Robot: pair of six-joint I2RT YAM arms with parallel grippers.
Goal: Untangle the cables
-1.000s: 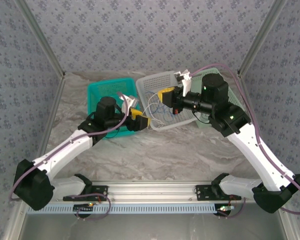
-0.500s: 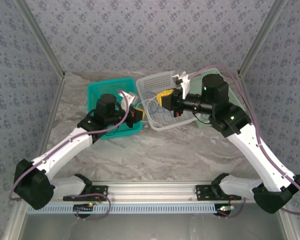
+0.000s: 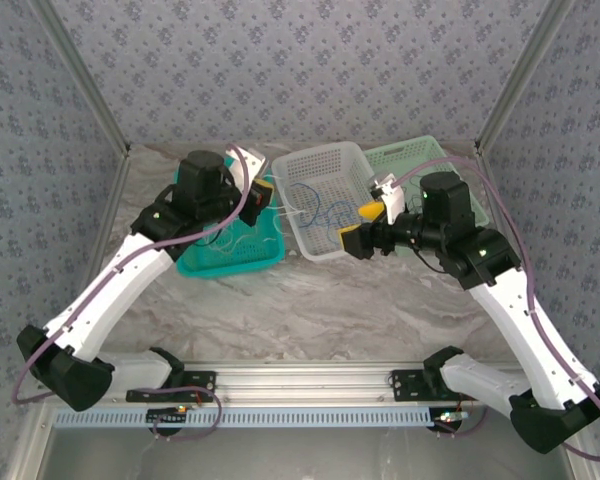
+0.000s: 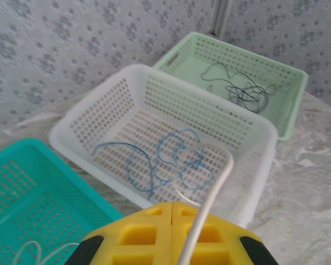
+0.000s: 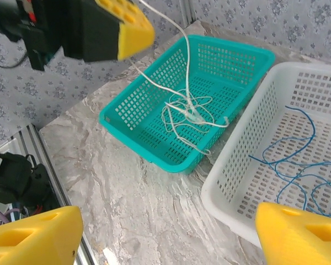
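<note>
1. The left gripper point(image 3: 261, 194) has risen and pulled back from the gap between the baskets, where its fingers stood apart a second ago. It now hangs above the far right corner of the teal basket point(image 3: 205, 265), fingers pressed together on the pale cable point(image 5: 190, 113).
2. The right gripper point(image 3: 362, 227) was closed over the middle of the white basket point(image 3: 320, 152) a second ago. It has backed off to that basket's near right corner, and its fingers stand wide apart, holding nothing.
3. The pale cable lies in a loose heap on the teal basket's floor. Two strands run up from the heap to the left gripper.
4. The teal basket's right wall stands just beside the white basket's left wall.
5. The blue cable point(image 4: 165, 160) lies loose on the white basket's floor, mostly in its left half.
6. The green basket point(image 3: 425, 150) sits just beside the white basket's right wall, with the black cable point(image 4: 240, 88) heaped on its floor.
7. The table point(image 3: 310, 310) is bare in front of the baskets and between the two arms, which is the widest open room. Patterned walls close in at the left, back and right.
</note>
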